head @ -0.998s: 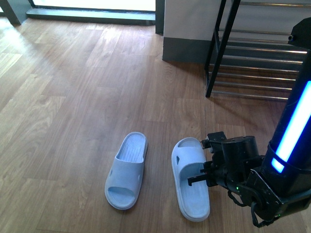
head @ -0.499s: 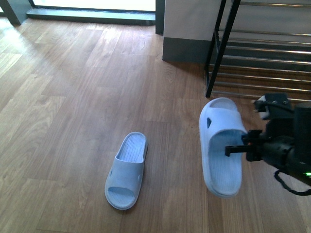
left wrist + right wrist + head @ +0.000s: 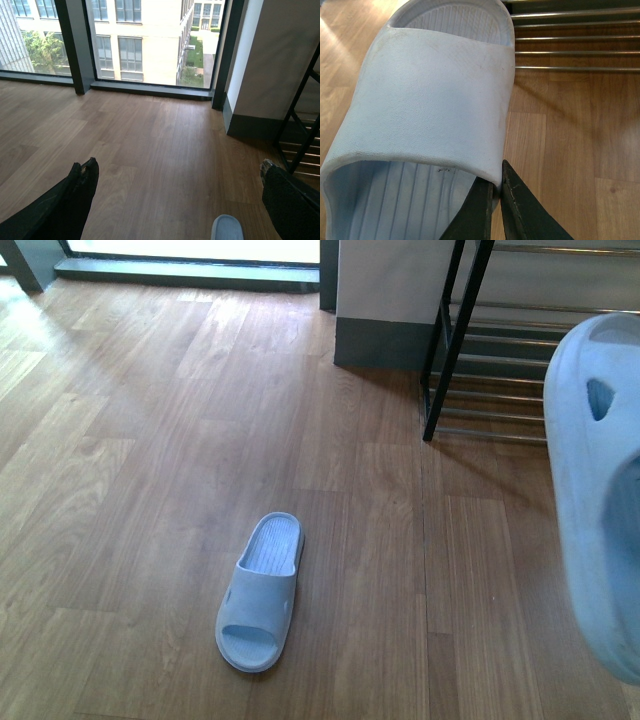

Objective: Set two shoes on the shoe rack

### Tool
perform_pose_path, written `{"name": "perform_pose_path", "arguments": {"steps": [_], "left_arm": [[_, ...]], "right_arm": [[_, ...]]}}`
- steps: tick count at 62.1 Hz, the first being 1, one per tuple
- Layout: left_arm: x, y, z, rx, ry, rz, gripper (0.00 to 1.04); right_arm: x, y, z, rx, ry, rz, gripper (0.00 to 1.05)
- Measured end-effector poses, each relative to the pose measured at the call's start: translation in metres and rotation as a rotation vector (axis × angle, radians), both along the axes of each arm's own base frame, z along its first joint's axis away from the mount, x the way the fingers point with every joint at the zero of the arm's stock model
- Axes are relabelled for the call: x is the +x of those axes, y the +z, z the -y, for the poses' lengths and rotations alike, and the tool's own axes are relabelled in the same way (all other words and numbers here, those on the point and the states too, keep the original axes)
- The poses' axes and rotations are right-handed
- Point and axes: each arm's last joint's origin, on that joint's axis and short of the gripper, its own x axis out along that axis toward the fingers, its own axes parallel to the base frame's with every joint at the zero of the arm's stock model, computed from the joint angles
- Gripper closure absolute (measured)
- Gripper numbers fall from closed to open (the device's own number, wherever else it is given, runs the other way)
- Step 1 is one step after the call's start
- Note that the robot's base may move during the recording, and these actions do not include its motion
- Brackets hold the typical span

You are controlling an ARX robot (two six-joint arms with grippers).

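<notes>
Wooden floor bears one slide, rack beyond.

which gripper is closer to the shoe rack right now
Right. The right gripper, shut on a pale blue slide, is still well short of the shoe rack. The left gripper hangs open over the floor, the rack well beyond it.
</notes>
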Motion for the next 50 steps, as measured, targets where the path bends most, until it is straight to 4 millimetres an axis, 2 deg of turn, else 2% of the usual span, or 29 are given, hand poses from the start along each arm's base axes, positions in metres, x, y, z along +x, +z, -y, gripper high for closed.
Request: {"name": "perform_pose_path", "arguments": {"steps": [50], "left_arm": [[0.0000, 0.0000, -0.0001, 0.000, 0.002, 0.000, 0.09]], "right_arm": [[-0.0009, 0.0038, 0.0005, 0.004, 0.003, 0.020, 1.03]]}}
